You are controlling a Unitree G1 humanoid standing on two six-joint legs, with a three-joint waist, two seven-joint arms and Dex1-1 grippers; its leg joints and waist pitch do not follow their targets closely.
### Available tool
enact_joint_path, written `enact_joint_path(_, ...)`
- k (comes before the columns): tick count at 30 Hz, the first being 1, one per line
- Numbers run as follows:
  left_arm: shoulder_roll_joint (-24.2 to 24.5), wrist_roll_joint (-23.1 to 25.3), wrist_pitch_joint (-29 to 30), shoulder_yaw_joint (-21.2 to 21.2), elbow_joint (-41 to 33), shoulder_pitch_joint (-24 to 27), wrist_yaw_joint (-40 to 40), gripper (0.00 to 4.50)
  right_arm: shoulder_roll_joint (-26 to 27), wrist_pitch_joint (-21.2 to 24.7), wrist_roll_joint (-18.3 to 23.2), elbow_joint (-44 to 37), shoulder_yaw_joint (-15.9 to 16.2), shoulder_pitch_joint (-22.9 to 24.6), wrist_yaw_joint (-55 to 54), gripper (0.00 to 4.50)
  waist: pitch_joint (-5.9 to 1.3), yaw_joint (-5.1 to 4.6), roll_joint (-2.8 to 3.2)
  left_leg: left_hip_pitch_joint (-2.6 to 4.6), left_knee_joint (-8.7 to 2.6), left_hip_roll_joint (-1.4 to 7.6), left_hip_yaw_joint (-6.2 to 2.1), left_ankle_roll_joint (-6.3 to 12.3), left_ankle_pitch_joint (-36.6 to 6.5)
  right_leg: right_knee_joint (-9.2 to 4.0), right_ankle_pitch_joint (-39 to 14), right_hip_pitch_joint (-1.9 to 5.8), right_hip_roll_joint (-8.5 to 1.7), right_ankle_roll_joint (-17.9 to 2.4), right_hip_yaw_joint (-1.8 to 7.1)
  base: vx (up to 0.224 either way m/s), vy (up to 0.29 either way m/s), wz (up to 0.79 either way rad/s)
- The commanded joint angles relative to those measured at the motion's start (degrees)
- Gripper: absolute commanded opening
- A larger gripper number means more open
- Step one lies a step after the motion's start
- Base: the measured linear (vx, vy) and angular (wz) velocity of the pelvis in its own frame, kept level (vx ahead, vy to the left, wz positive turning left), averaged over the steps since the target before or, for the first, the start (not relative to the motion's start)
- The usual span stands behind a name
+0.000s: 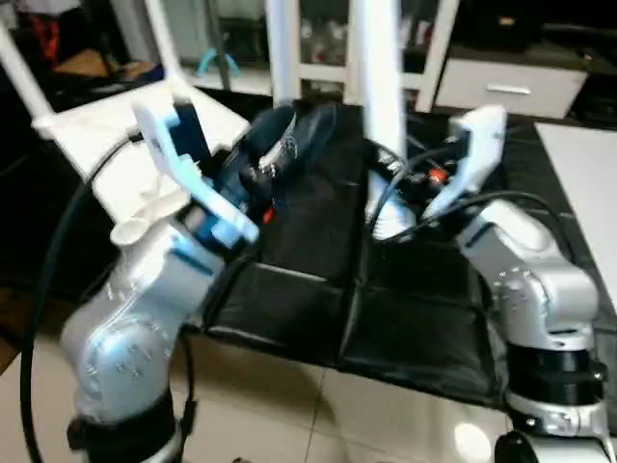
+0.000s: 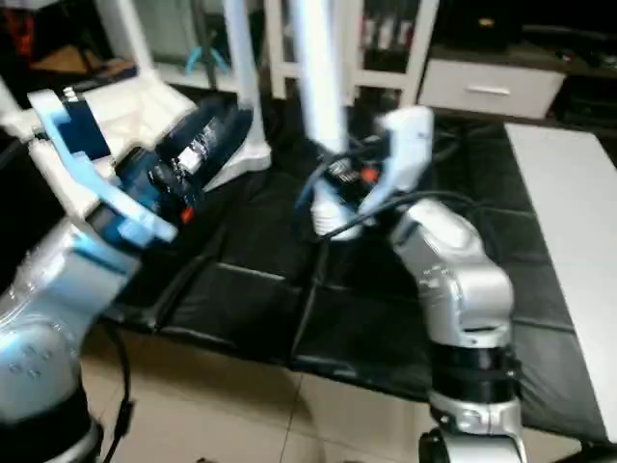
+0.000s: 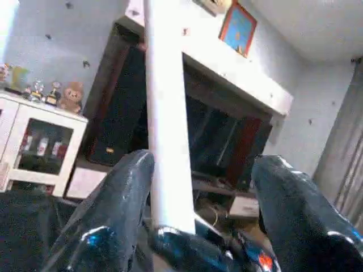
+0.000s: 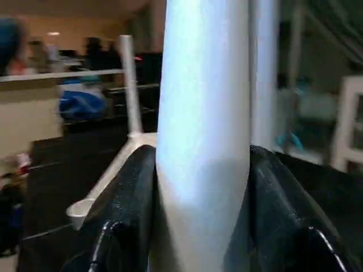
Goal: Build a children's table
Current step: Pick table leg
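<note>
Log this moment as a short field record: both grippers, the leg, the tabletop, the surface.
right gripper: shut on the upright white leg, fingers on both sides
left gripper: fingers apart and empty, the same leg beyond them
tabletop: upside down on the robot's left, other legs standing up from it
surface: black padded mat over a tiled floor

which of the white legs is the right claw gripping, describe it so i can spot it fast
Start at the black mat on the tiled floor, with the upturned white table top at its left edge. Near the mat's middle one thick white leg stands upright by itself, its lower end clamped in the right claw. The other upright legs stand further back at the table top's corners, with no claw on them.
</note>
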Motion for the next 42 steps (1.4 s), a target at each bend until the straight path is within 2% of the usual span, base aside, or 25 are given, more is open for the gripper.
enact_joint_path(1,2.78,-0.60,4.86,-0.08,0.77,-1.09,-1.78,3.53,-1.37,-3.62,-2.00,-1.91,3.07,0.43,2.80,1.82,-3.52,0.21,-0.57,0.42,-4.83,2.70,-1.34,0.86,-8.09,-4.32,-17.71,2.54,-3.88,-7.64,2.81,0.000,0.000,0.00)
enact_joint_path(2,3.56,-0.68,6.03,0.16,0.96,-1.34,-1.73,3.56,-1.27,-4.15,-2.20,-2.34,3.42,0.65,3.41,1.82,-3.50,0.15,-0.48,0.34,-4.86,2.67,-1.37,0.82,-7.97,-4.23,-17.36,2.57,-3.87,-7.61,2.84,0.000,0.000,0.00)
enact_joint_path(3,3.21,-3.31,6.66,1.90,1.79,-2.28,0.74,3.69,-1.33,-5.04,-2.56,-2.81,3.70,1.02,3.91,1.82,-3.57,0.21,-0.73,0.38,-4.67,2.61,-1.22,0.69,-7.28,-4.11,-16.00,2.62,-4.04,-8.15,2.98,0.000,0.000,0.00)
enact_joint_path(4,3.21,-3.31,6.66,1.90,1.79,-2.28,0.74,3.83,-1.33,-5.04,-2.56,-2.81,3.70,1.02,3.91,1.82,-3.57,0.28,-0.69,0.28,-4.66,2.52,-1.21,0.82,-6.98,-4.20,-15.56,2.70,-4.04,-8.49,3.00,0.000,0.000,0.00)
enact_joint_path(5,2.83,-5.33,6.92,3.17,2.39,-2.99,2.69,3.83,-1.40,-5.65,-2.77,-3.09,3.86,1.29,4.17,1.82,-3.62,0.34,-0.70,0.23,-4.69,2.58,-1.25,0.93,-6.58,-4.16,-14.88,2.81,-4.09,-8.73,3.01,0.000,0.000,0.00)
enact_joint_path(6,2.30,-8.17,7.37,5.57,4.21,-4.47,7.05,3.93,-2.30,-7.24,-3.54,-3.17,4.92,1.52,5.13,1.82,-3.63,0.34,-1.32,0.06,-4.58,2.57,-1.13,0.92,-6.18,-3.98,-13.69,2.92,-4.03,-9.21,3.00,0.000,0.000,0.00)
enact_joint_path(7,2.30,-8.17,7.37,5.57,4.21,-4.47,7.05,3.97,-2.30,-7.24,-3.54,-3.17,4.92,1.52,5.13,1.82,-3.66,0.62,-1.02,0.19,-4.50,2.46,-1.17,0.97,-6.12,-3.95,-13.70,2.92,-4.05,-9.28,2.99,0.000,0.000,0.00)
enact_joint_path(8,3.01,-9.14,7.55,5.97,4.84,-5.09,7.50,4.05,-3.50,-8.54,-4.35,-2.89,6.44,1.50,6.60,1.82,-3.67,0.64,-0.96,0.10,-4.48,2.44,-1.19,1.23,-5.94,-3.94,-13.68,2.98,-4.05,-9.20,2.98,0.000,0.000,0.00)
enact_joint_path(9,3.28,-9.38,7.46,6.01,4.88,-5.31,7.26,4.17,-4.08,-9.09,-4.77,-2.73,7.18,1.53,7.24,1.82,-3.71,0.73,-1.06,0.01,-4.44,2.47,-1.22,1.61,-5.31,-3.92,-13.56,3.03,-4.05,-8.70,2.93,0.000,0.000,0.00)
enact_joint_path(12,3.72,-10.59,7.54,6.02,4.40,-6.06,6.04,4.37,-5.83,-10.86,-6.22,-2.03,9.44,1.68,9.02,1.82,-3.76,0.87,-1.03,0.08,-4.35,2.58,-1.19,1.94,-4.67,-3.85,-13.63,2.93,-4.12,-8.84,2.93,0.000,0.000,0.00)
enact_joint_path(13,3.74,-11.95,8.34,6.13,4.03,-6.34,5.71,4.37,-6.56,-11.65,-7.07,-1.78,10.38,1.69,10.00,1.82,-3.64,0.84,-1.45,0.03,-4.38,2.60,-1.10,2.20,-4.95,-4.00,-14.08,2.90,-4.10,-8.79,3.02,0.000,0.000,0.00)
enact_joint_path(14,3.29,-15.17,9.49,6.50,3.77,-6.39,6.74,4.37,-8.31,-13.52,-9.23,-1.50,12.18,1.91,11.71,1.82,-3.69,0.96,-1.37,0.03,-4.32,2.59,-1.14,1.97,-5.03,-3.74,-14.38,2.99,-4.22,-8.92,2.98,0.000,0.000,0.00)
enact_joint_path(15,3.28,-15.74,9.70,6.55,3.74,-6.37,7.04,4.37,-8.65,-14.04,-9.69,-1.42,12.50,1.96,12.03,1.82,-3.55,1.14,-1.32,0.07,-4.37,2.71,-1.11,1.67,-5.61,-3.91,-15.23,2.88,-4.19,-8.88,3.02,0.000,0.000,0.00)
enact_joint_path(20,4.35,-14.99,10.28,5.51,3.57,-4.87,8.81,4.37,-10.16,-15.78,-10.40,-0.52,12.59,1.87,12.80,1.82,-3.58,1.09,-1.39,0.17,-4.40,2.67,-1.17,1.91,-5.96,-3.98,-15.85,2.86,-4.07,-8.20,3.00,0.000,0.000,0.00)
enact_joint_path(21,4.68,-13.41,9.44,5.07,3.49,-4.77,8.66,4.37,-10.47,-15.97,-10.41,-0.29,12.68,1.57,12.90,1.82,-3.61,1.11,-1.62,0.14,-4.38,2.68,-1.16,2.00,-5.60,-3.96,-15.36,2.92,-4.06,-8.27,3.02,0.000,0.000,0.00)
enact_joint_path(23,4.73,-12.78,9.05,4.98,3.57,-4.76,8.82,4.37,-10.54,-16.10,-10.45,-0.14,12.74,1.46,12.92,1.82,-3.57,1.15,-1.45,0.21,-4.42,2.75,-1.20,2.04,-5.50,-3.91,-15.11,2.82,-4.04,-8.36,3.00,0.000,0.000,0.00)
enact_joint_path(25,5.04,-11.21,7.73,4.95,4.03,-4.97,9.74,4.37,-10.69,-16.63,-10.76,0.34,13.06,1.23,12.93,1.82,-3.62,1.09,-1.59,0.14,-4.38,2.75,-1.22,2.07,-5.39,-3.87,-14.59,2.95,-4.09,-8.34,3.01,0.000,0.000,0.00)
enact_joint_path(26,5.09,-11.11,7.61,4.95,4.07,-5.00,9.83,4.20,-10.70,-16.69,-10.79,0.39,13.09,1.21,12.93,1.82,-3.64,1.11,-1.60,0.10,-4.35,2.74,-1.24,2.06,-5.25,-3.79,-14.31,3.01,-4.12,-8.40,3.01,0.000,0.000,0.00)
enact_joint_path(31,4.89,-11.80,6.80,5.22,4.60,-5.04,11.26,3.89,-10.52,-16.88,-12.21,1.02,13.88,1.61,12.52,1.82,-3.67,1.09,-1.78,0.13,-4.28,2.76,-1.21,2.19,-4.44,-3.59,-12.55,3.03,-4.08,-9.27,3.02,0.000,0.000,0.00)
enact_joint_path(33,4.85,-11.58,6.83,4.61,4.57,-4.81,11.18,3.64,-10.76,-16.91,-12.32,1.24,14.28,1.68,12.75,1.82,-3.63,1.09,-1.54,0.15,-4.27,2.78,-1.21,2.18,-4.55,-3.61,-12.51,3.00,-4.10,-9.56,3.01,0.000,0.000,0.00)
enact_joint_path(42,2.66,-12.46,4.87,4.82,6.05,-5.98,13.85,3.03,-9.84,-16.39,-12.80,1.54,13.92,0.93,11.03,1.82,-3.64,1.08,-1.58,0.13,-4.23,2.71,-1.19,2.01,-4.95,-3.65,-12.33,3.11,-4.06,-9.62,3.02,0.000,0.000,0.00)
